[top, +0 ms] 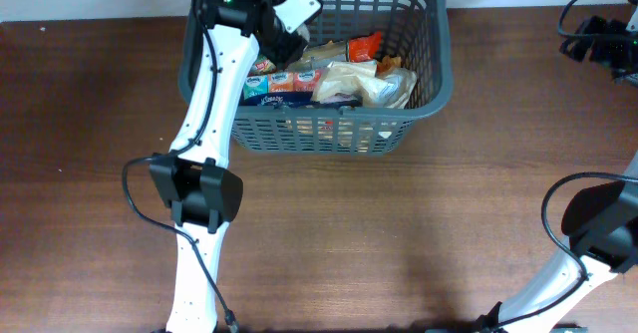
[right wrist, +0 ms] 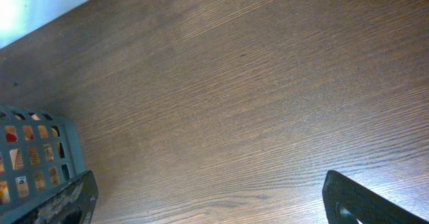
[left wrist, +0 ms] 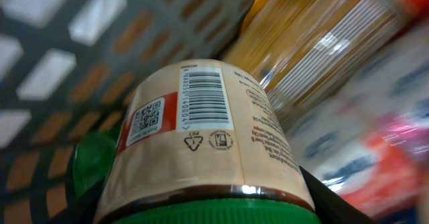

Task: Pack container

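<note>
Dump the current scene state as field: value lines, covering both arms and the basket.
container: dark grey basket at the far side of the table, holding packets and boxes
left gripper: inside the basket's left end, shut on jar
jar: green lid, beige barcode label, close to the lattice wall
right gripper: open, empty, over bare table by a basket corner
</note>
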Controlling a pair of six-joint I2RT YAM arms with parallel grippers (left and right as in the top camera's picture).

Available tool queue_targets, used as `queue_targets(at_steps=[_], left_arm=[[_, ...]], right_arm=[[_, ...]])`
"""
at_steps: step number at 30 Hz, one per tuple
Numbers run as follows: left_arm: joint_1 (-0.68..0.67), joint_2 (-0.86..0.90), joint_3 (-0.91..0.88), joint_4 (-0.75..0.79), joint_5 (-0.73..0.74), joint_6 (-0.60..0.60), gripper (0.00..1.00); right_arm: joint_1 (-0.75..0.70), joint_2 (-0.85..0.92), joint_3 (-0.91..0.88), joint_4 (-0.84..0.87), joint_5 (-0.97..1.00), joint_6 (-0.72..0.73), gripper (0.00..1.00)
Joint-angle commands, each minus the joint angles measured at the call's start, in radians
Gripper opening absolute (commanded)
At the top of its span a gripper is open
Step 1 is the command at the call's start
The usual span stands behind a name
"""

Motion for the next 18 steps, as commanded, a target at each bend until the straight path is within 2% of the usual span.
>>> queue_targets(at_steps=[1, 2, 3, 6, 10, 13, 18], left_arm=[[0.005, 0.008, 0.012, -0.035, -0.127, 0.020, 0.04], [0.005, 0.008, 0.012, -0.039, -0.132, 0.019, 0.17], [0.005, 0.009, 0.012, -0.035, -0.132, 0.019, 0.99], [0.004, -0.009, 0.040, -0.013, -0.112, -0.003, 0.99], [0.016, -0.068, 0.196, -0.035, -0.079, -0.058, 0.99], [0.053, -0.121, 0.288, -0.042, -0.079, -0.142, 0.99], [0.220, -0.194, 0.318, -0.055, -0.079, -0.323, 0.99]], right_arm=[[-0.005, -0.015, -0.006, 0.003, -0.005, 0.005, 0.99], [-0.005, -0.015, -0.006, 0.003, -0.005, 0.005, 0.99], [-0.005, -0.015, -0.006, 0.003, -0.005, 0.005, 0.99], [-0.005, -0.015, -0.006, 0.003, -0.005, 0.005, 0.99], [-0.005, -0.015, -0.006, 0.003, -0.005, 0.005, 0.99], [-0.005, -0.015, -0.006, 0.003, -0.005, 0.005, 0.99], [-0.005, -0.015, -0.006, 0.003, -0.005, 0.005, 0.99]])
